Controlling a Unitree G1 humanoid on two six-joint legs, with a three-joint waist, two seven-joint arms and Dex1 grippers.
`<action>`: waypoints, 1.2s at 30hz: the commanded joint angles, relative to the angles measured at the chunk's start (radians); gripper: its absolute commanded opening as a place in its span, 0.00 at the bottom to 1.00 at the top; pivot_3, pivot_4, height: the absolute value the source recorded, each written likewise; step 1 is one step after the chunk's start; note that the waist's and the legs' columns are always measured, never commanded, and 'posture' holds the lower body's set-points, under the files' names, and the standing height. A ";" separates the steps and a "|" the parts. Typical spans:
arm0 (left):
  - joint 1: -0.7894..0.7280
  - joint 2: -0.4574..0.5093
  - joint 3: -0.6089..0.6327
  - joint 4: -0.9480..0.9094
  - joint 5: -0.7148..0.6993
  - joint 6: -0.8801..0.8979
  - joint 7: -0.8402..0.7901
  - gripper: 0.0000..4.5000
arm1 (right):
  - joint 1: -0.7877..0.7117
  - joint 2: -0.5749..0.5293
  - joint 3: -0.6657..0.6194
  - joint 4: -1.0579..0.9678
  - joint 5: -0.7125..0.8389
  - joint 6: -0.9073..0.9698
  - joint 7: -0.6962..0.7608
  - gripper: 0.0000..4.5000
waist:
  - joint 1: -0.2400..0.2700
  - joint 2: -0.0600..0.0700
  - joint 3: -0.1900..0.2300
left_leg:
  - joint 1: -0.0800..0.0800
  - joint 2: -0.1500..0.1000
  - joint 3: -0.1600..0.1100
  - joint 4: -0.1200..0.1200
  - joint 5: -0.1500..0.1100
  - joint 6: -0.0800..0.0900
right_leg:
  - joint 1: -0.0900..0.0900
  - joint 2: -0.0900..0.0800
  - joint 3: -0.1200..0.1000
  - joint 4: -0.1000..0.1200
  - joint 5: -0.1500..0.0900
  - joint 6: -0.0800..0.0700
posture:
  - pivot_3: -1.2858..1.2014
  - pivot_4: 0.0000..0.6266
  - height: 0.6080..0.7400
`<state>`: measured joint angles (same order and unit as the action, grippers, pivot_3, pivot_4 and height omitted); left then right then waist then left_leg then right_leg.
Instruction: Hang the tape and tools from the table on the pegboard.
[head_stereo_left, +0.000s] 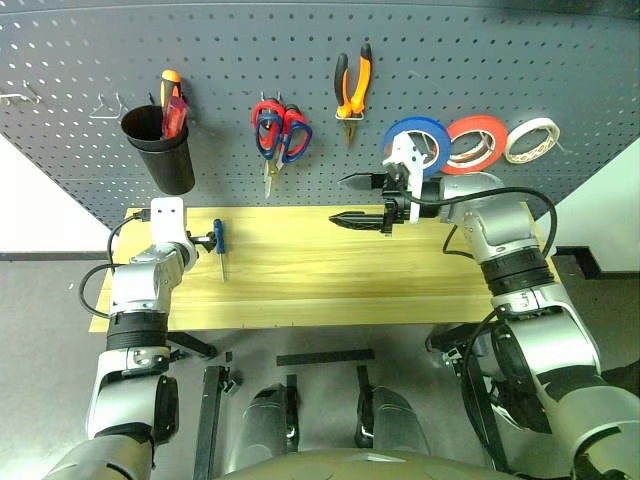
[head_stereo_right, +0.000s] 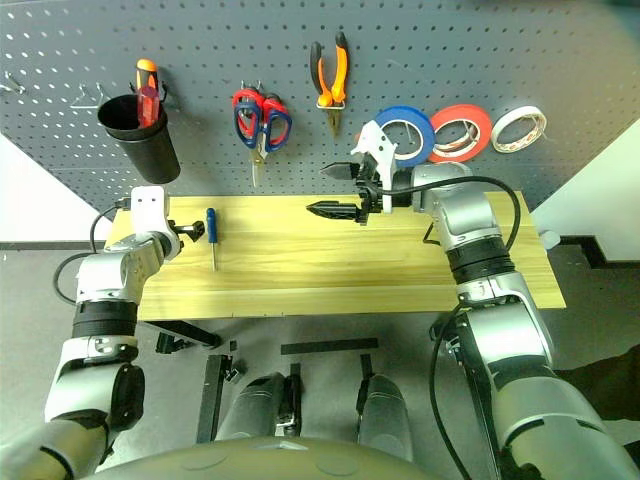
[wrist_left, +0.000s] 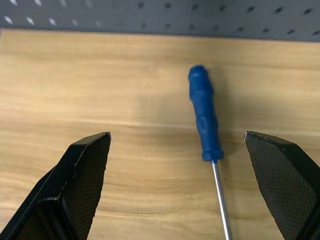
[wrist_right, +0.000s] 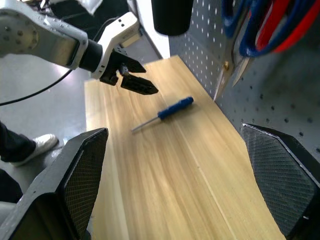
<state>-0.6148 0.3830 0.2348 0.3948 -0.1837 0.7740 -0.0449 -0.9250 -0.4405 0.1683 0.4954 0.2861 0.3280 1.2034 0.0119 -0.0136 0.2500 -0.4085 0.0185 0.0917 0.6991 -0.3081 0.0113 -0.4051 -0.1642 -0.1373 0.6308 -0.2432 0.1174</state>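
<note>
Left side of the head view first: left gripper (head_stereo_left: 203, 240) sits low over the table (head_stereo_left: 300, 290), jaws spread wide, nothing in them. Wrist cam confirms it, both black fingers apart w/ the blue screwdriver (wrist_left: 204, 112) lying between them on the wood, untouched. In the head view that screwdriver is just right of the gripper, handle toward the pegboard (head_stereo_left: 80, 60), thin shaft pointing at the near edge.

Handling, my guess: light, stiff, hard plastic handle w/ slight ribbing, so not too slippery. Shaft's thin and smooth, poor place to pinch. Take it across the handle, mid-length. It may roll if nudged from one side.

Upper left on the board: black cup (head_stereo_left: 160, 148) w/ an orange-red screwdriver (head_stereo_left: 172, 100) in it. Next along, two pairs of scissors hang together, the red scissors (head_stereo_left: 268, 118) and the dark-blue scissors (head_stereo_left: 296, 133). Then the orange pliers (head_stereo_left: 353, 85), already up.

Mid-frame, right gripper (head_stereo_left: 362, 200) hovers above the table, pointing toward frame left, jaws wide apart, empty. Behind it the blue tape (head_stereo_left: 417, 143) is on the board, w/ red tape (head_stereo_left: 476, 142) and whitish tape (head_stereo_left: 530, 139) to its right.

So the screwdriver looks like the last item down. Room: tabletop around it is bare wood, plenty of space. Board's bottom edge is close behind the handle, so watch fingertips there. Cup sits right above the left gripper's lift path.
</note>
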 joint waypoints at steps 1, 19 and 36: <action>-0.036 0.007 0.020 0.040 0.012 -0.021 0.018 1.00 | -0.036 0.013 -0.009 -0.024 0.002 -0.001 0.020 1.00 | 0.000 0.000 0.017 | 0.000 0.000 0.000 0.000 0.000 0.000 | 0.000 0.000 0.000 0.000 0.000 0.000 | 0.54 0.53 1.00; -0.175 -0.019 0.005 0.306 0.016 -0.151 0.004 1.00 | 0.061 -0.020 -0.036 -0.154 -0.003 0.083 -0.002 1.00 | -0.001 0.002 0.113 | -0.003 -0.001 0.001 -0.001 0.000 0.000 | -0.005 -0.001 0.000 0.001 0.000 0.000 | 0.52 0.66 1.00; -0.266 -0.041 0.065 0.456 -0.027 -0.126 0.049 0.42 | 0.129 -0.071 -0.053 -0.230 -0.008 0.136 -0.025 1.00 | -0.001 0.002 0.120 | -0.003 -0.001 0.002 -0.001 0.000 0.000 | -0.005 -0.002 0.000 0.001 0.000 0.000 | 0.51 0.66 1.00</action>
<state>-0.8830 0.3434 0.2859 0.8267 -0.1944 0.6287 0.0023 -0.8018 -0.4966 0.1345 0.3097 0.2628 0.4657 1.1797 0.0104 -0.0117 0.3701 -0.4113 0.0177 0.0939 0.6976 -0.3081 0.0114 -0.4103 -0.1663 -0.1372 0.6320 -0.2433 0.1176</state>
